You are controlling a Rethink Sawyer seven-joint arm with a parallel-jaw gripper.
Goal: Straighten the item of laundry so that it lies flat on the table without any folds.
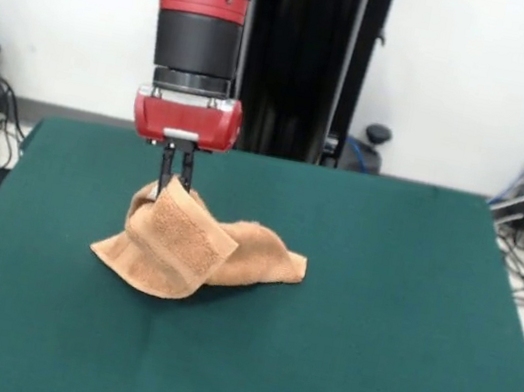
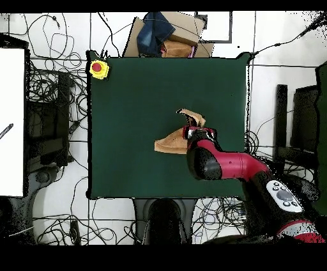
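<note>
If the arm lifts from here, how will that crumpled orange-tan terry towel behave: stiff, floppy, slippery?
Probably floppy: the orange-tan terry towel is bunched in soft folds, one flap drooping over the rest. It looks light, so the gripper, whose thin jaws pinch its raised edge, should lift it easily. The looped pile and the dark green felt-like table likely cause drag, so it may trail rather than slide.

From above we lose much of the towel (image 2: 171,142) under the arm (image 2: 220,163), which also covers the gripper (image 1: 174,181), and from the front we cannot tell the towel's tag or how its folds lie behind the raised flap
</note>
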